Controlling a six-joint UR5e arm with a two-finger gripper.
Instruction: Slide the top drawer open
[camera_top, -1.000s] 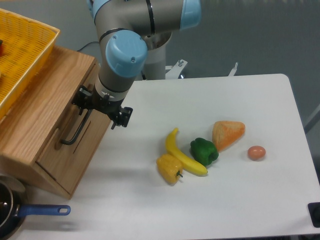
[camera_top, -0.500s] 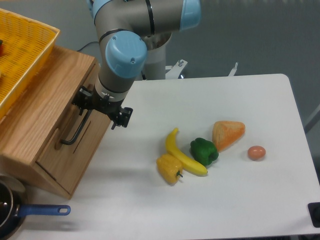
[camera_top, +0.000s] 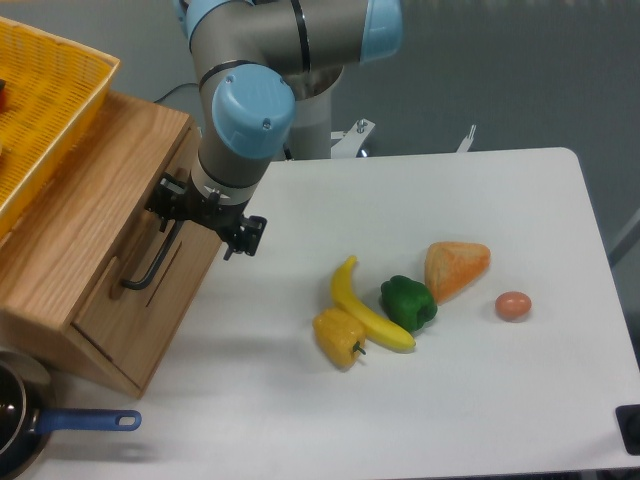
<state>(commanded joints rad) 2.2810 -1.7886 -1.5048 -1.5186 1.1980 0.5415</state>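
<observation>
The top drawer (camera_top: 138, 258) is a light-oak front panel on the right-facing side of the wooden cabinet (camera_top: 80, 220) at the left. A long thin black bar handle (camera_top: 150, 268) runs along it. My gripper (camera_top: 178, 222) is pressed up against the upper end of this handle, with the arm's blue-capped wrist (camera_top: 245, 110) directly above. The gripper is open and does not grip the bar. The panel looks flush with the cabinet.
A yellow mesh basket (camera_top: 45, 100) rests on the cabinet top. On the white table lie a banana (camera_top: 365, 310), a yellow pepper (camera_top: 338, 338), a green pepper (camera_top: 408, 302), an orange wedge (camera_top: 456, 266) and an egg (camera_top: 512, 305). A blue-handled pan (camera_top: 60, 425) sits at the front left.
</observation>
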